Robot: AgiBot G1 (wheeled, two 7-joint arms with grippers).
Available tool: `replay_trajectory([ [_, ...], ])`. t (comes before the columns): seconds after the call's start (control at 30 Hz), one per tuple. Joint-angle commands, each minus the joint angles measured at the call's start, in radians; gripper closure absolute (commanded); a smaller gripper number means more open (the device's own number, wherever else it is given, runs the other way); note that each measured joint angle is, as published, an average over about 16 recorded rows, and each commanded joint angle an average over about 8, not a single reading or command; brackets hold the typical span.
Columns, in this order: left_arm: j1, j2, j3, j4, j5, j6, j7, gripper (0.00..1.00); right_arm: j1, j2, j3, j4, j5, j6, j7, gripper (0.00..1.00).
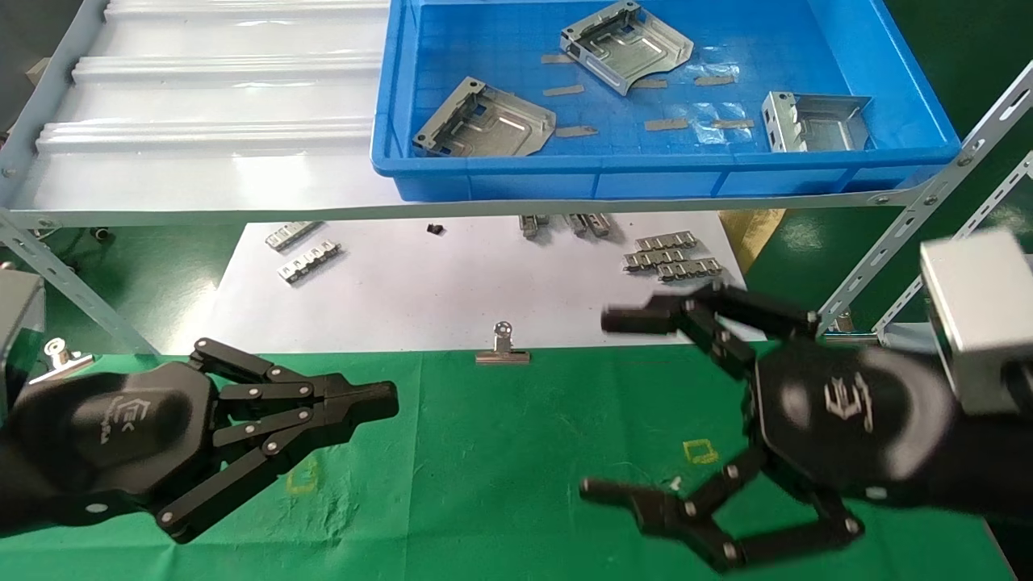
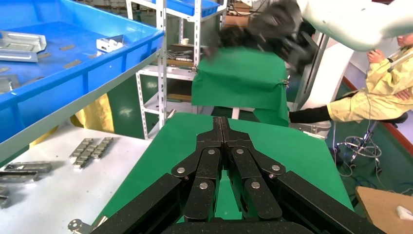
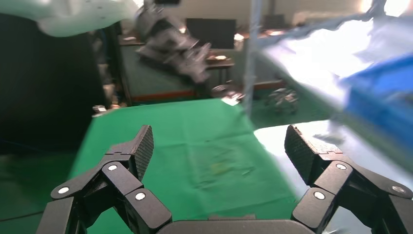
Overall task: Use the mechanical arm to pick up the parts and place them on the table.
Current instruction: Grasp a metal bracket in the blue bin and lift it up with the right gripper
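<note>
We are seeing: green counter (image 1: 500, 468); right hand (image 1: 601, 407) hovering over it, fingers spread; left hand (image 1: 379, 401) hovering pinched closed, empty; parts (image 1: 484, 121) lying in blue tray (image 1: 646, 181).

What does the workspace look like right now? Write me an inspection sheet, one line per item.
Surface: green table with yellow square marks; white sheet behind it.
Job's things: three parts in the blue tray on the shelf: one at left, one at centre back, one at right; none on the table.
Clutter: ribbed metal strips on the white sheet; binder clip at the cloth edge.
Grippers: left gripper high over the table, jaws shut, empty; right gripper over the table's right side, jaws wide open, empty.
Cables: loose cables on the floor.
Surroundings: seated person in yellow.
</note>
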Motion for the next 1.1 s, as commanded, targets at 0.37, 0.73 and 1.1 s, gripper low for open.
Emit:
replay_trajectory([
  [0.37,0.000,0.000,0.000,0.000,0.000,0.000,0.000,1.00,0.452,-0.276,-0.125,-0.448,-0.329,0.239,-0.012,0.00],
  [0.73,0.000,0.000,0.000,0.000,0.000,0.000,0.000,0.73,0.718,-0.543,-0.269,-0.972,-0.597,0.497,-0.045,0.01],
  [1.1,0.000,0.000,0.000,0.000,0.000,0.000,0.000,0.00,0.752,-0.683,-0.322,-1.142,-0.678,0.746,-0.048,1.00],
])
